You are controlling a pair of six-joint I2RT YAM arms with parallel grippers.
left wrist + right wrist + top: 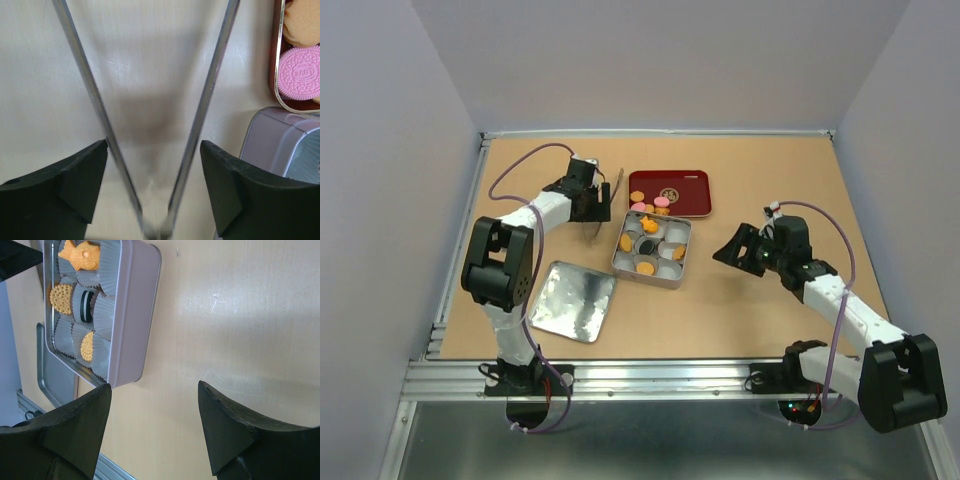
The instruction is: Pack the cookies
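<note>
Several cookies sit in paper cups in the silver tin (653,276): orange ones (646,266) and a dark one (648,246). More cookies, pink and orange (651,207), lie at the near edge of the dark red tray (685,190). My left gripper (605,205) is open around metal tongs (92,100), whose arms stand spread and empty over the table left of the tray. A pink cookie (299,72) shows at the right of the left wrist view. My right gripper (725,250) is open and empty, right of the tin (130,310).
The tin's flat silver lid (572,300) lies on the table left of the tin, near the left arm's base. The right wrist view shows a fish-shaped cookie (80,255) and a dark sandwich cookie (86,306) in the tin.
</note>
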